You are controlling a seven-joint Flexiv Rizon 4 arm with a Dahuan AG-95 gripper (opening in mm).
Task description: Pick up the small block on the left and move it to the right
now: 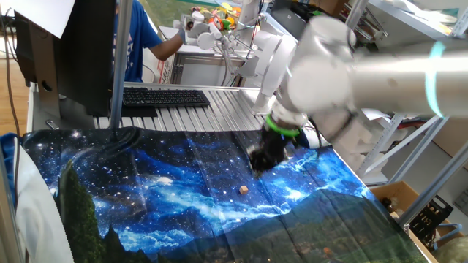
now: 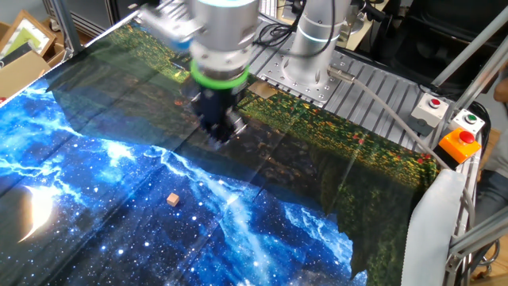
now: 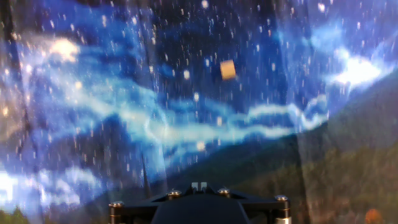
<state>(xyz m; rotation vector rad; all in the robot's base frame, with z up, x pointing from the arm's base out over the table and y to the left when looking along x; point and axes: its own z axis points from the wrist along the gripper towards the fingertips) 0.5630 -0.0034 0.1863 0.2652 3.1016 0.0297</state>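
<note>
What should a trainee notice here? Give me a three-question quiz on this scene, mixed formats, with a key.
1. True or false: the small block is held between the fingers of the gripper.
2. What does the block rest on?
A. a bare metal table
B. a galaxy-print cloth
C. a keyboard
3. Fill in: in the hand view, the block appears in the ___ half of the picture.

Key: 1. false, it lies on the cloth apart from the gripper; 2. B; 3. upper.
</note>
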